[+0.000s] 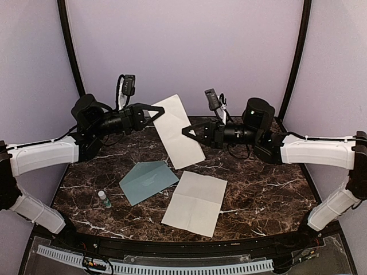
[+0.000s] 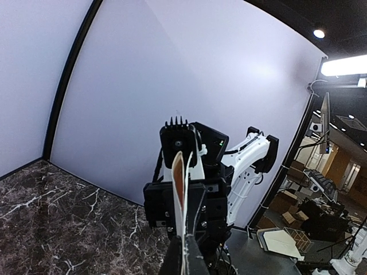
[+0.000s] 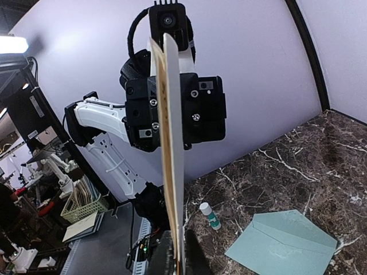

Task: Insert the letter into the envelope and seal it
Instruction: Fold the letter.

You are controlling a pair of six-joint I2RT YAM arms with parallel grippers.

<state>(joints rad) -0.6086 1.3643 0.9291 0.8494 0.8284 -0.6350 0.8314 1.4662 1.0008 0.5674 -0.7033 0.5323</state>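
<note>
both arms are raised off the table (image 1: 264, 189) and face each other, with the letter (image 1: 179, 140) held between them in the air. the left gripper (image 1: 160, 110) has its fingers pressed together on the letter's upper corner, the one on its own side. the right gripper (image 1: 187, 132) pinches the opposite long edge about halfway down, fingers also closed flat on the paper. the sheet hangs tilted: its top reaches above and beyond the left fingertips, and its lower end drops below and in front of the right ones. from either wrist the paper shows edge-on, a thin strip rising from between the fingers with the other arm's gripper right behind it.

the envelope (image 1: 148, 181) lies flat on the marble, below the left gripper and nearer the bases. a small white bottle (image 1: 104, 199) stands near its left corner. a second pale creased sheet (image 1: 195, 203) lies flat below the right gripper, just beside the envelope.
</note>
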